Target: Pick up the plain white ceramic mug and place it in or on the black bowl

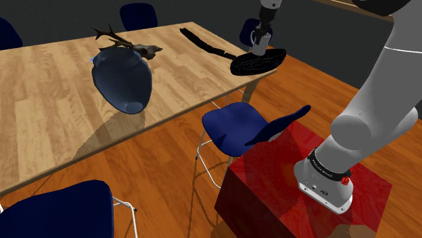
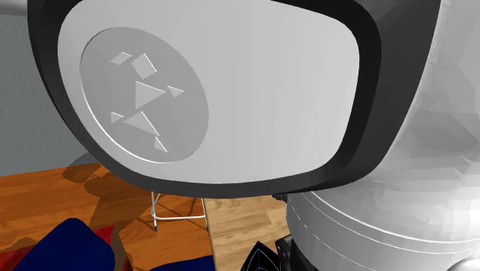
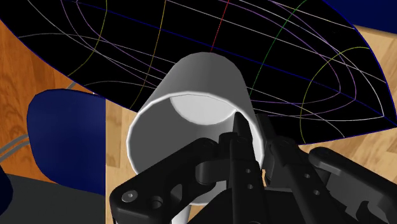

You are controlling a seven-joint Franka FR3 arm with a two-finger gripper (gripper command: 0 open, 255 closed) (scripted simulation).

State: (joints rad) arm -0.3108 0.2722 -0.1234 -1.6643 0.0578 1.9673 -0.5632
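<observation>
mug (image 3: pixel 198 79) partly behind jaws, bowl (image 3: pixel 305 63) apparently cropped

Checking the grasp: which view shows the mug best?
The wrist view: the white mug lies large, mouth toward the camera, gripper clasping its rim, above the black bowl. The shoulder view gives it small and distant; the second exterior view faces the arm's casing.

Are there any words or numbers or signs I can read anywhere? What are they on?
On the arm's base: tiny white lettering on a dark band, too small to read.
On the arm's round cap: a raised sign of small triangles, no letters.
On the white mug, clasped by the gripper: nothing written.
</observation>
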